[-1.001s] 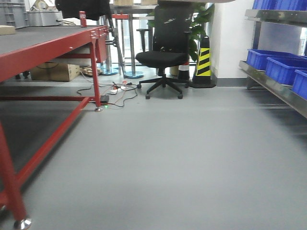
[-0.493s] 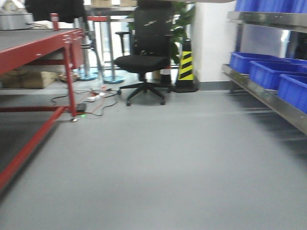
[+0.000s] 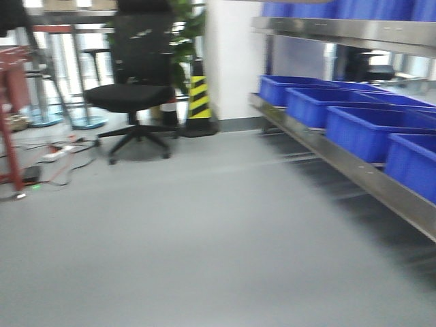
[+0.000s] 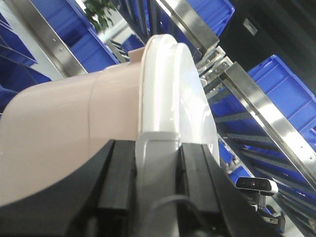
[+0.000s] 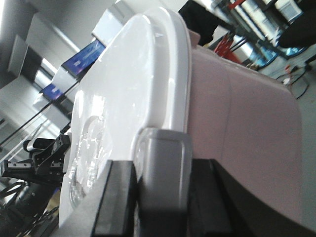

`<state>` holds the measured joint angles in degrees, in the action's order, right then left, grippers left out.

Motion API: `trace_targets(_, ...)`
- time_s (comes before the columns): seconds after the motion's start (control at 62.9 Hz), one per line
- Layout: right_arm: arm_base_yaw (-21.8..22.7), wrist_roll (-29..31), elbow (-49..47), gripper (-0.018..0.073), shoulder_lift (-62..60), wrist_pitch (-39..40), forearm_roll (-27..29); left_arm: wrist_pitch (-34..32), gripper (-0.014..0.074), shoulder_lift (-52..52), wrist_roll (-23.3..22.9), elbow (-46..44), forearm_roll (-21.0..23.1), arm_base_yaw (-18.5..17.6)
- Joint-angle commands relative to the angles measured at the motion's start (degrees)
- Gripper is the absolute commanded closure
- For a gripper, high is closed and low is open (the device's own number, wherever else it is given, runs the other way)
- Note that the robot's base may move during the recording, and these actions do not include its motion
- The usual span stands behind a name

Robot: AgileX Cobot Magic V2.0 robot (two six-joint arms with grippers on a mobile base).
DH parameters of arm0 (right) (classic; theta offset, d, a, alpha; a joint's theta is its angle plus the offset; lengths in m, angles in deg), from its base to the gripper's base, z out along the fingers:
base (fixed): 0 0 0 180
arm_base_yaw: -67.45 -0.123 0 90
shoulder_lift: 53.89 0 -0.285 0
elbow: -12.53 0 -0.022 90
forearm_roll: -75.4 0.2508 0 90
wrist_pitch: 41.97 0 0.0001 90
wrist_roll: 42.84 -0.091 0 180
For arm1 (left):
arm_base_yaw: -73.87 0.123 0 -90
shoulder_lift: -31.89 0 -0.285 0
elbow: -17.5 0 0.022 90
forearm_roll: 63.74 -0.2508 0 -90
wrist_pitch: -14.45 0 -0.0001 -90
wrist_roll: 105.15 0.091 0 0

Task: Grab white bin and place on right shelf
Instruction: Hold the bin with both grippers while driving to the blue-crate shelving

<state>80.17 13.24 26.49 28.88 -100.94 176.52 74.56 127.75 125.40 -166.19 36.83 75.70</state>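
The long shiny steel right shelf point(image 4: 261, 106) stands past the left pincer point(image 4: 157, 148), holding boxy blue bins point(image 4: 289, 79). The smooth, round-cornered plastic white bin point(image 4: 74, 123) hangs between both pincers. The left pincer and right pincer point(image 5: 163, 168) each clamp tight on its rim.

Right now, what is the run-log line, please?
left gripper: shut on white bin | right gripper: shut on white bin | right shelf: front right, holds blue bins | placed: not yet
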Motion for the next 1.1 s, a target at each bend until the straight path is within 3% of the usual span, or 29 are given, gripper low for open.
trace_targets(0.0,-1.91,1.58,-2.32,0.0368,-2.53,-13.5,3.41,14.58,0.0722,-2.8,0.6,-2.07,0.86,-2.87)
trace_targets(1.08,-1.91,1.58,-2.32,0.0368,-2.53,-13.33,3.41,14.58,0.0722,-2.8,0.6,-2.07,0.86,-2.87)
